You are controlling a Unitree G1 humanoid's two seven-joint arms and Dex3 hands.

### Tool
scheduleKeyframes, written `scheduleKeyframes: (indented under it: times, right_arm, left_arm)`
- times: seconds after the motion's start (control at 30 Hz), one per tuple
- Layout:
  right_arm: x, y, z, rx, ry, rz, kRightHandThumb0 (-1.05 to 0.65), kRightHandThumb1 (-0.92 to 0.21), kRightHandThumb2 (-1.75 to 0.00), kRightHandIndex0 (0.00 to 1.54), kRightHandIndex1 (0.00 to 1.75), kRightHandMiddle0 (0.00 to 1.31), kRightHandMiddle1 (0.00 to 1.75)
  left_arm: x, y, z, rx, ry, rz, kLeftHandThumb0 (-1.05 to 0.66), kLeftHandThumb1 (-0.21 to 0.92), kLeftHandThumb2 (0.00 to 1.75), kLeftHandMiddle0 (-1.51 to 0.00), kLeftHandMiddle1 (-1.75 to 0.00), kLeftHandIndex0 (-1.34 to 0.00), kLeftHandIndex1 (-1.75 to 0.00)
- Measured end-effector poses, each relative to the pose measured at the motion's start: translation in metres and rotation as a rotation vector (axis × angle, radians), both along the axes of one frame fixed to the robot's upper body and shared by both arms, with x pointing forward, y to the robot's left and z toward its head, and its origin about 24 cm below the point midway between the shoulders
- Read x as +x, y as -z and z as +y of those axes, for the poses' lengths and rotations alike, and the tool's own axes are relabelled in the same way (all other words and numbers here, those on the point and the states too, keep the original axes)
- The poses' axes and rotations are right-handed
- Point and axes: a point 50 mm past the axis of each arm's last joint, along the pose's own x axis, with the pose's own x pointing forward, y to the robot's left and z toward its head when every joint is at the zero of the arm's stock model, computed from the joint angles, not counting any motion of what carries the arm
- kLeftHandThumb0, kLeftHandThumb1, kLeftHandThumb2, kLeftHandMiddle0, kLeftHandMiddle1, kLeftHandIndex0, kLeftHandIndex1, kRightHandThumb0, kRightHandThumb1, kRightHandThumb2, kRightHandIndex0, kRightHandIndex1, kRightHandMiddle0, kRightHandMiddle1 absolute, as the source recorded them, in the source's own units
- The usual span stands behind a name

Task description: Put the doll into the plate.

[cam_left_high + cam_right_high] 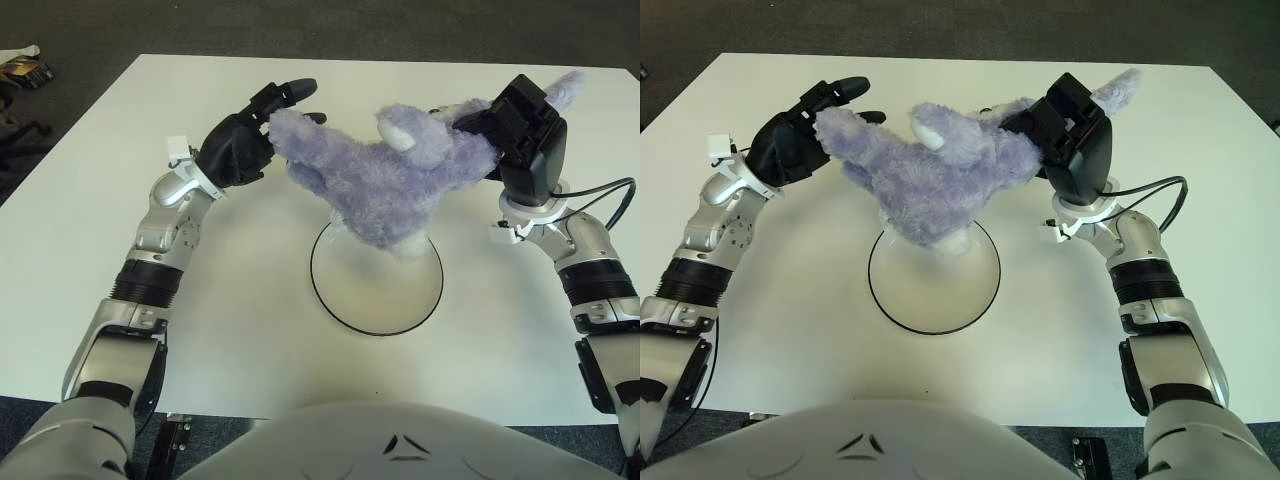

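Purple doll (385, 175) held between both hands, long axis left-right, hanging just above the far rim of the plate (345, 300). Left hand (245, 140) open against its left end, right hand (520, 130) clamped on its right end. Plate centre lies nearer, so likely lower down and slightly near.

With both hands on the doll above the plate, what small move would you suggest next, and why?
Probably lower both hands together. The doll hangs between the left hand and right hand, its lower end already over the far rim of the plate, so a short descent, slightly toward the robot, should seat it before release.
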Motion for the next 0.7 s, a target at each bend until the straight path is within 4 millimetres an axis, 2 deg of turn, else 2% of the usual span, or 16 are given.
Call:
scheduleKeyframes:
  times: [0.13, 0.33, 0.5, 0.57, 0.6, 0.63, 0.7]
  right_arm:
    - [0.0001, -0.0005, -0.0016, -0.007, 0.007, 0.000, -0.01, -0.02, -1.56, 0.80, 1.75, 0.79, 1.43]
    - [0.0003, 0.0000, -0.0018, -0.009, 0.007, 0.005, -0.01, -0.04, -1.54, 0.79, 1.75, 0.78, 1.43]
    - [0.0005, 0.0005, -0.0022, -0.007, 0.006, 0.013, -0.01, -0.05, -1.52, 0.79, 1.75, 0.76, 1.43]
    - [0.0007, 0.0007, -0.0025, -0.005, 0.006, 0.016, -0.01, -0.05, -1.52, 0.79, 1.75, 0.76, 1.43]
    - [0.0008, 0.0007, -0.0027, -0.002, 0.006, 0.019, -0.01, -0.05, -1.52, 0.79, 1.75, 0.76, 1.43]
    - [0.0009, 0.0007, -0.0030, 0.001, 0.006, 0.023, -0.01, -0.06, -1.51, 0.78, 1.75, 0.76, 1.42]
    - [0.0012, 0.0005, -0.0032, 0.004, 0.004, 0.033, -0.01, -0.07, -1.49, 0.77, 1.75, 0.75, 1.42]
  left_arm:
    - [0.0000, -0.0012, 0.0034, 0.062, -0.016, -0.019, -1.05, 0.92, 0.98, 0.00, -0.47, 0.00, -0.62]
    - [0.0002, -0.0016, 0.0035, 0.185, -0.063, -0.079, -1.05, 0.92, 0.85, 0.00, -0.42, 0.00, -0.66]
    - [0.0004, -0.0040, 0.0038, 0.285, -0.139, -0.166, -1.01, 0.90, 0.57, 0.00, -0.52, 0.00, -0.77]
    - [0.0006, -0.0048, 0.0046, 0.305, -0.167, -0.190, -0.99, 0.87, 0.53, 0.00, -0.55, 0.00, -0.80]
    - [0.0008, -0.0051, 0.0050, 0.310, -0.180, -0.200, -0.97, 0.83, 0.54, 0.00, -0.57, 0.00, -0.82]
    - [0.0008, -0.0054, 0.0051, 0.316, -0.191, -0.212, -0.91, 0.69, 0.64, 0.00, -0.60, 0.00, -0.87]
    - [0.0008, -0.0060, 0.0047, 0.323, -0.208, -0.231, -0.83, 0.49, 0.80, 0.00, -0.66, 0.00, -0.93]
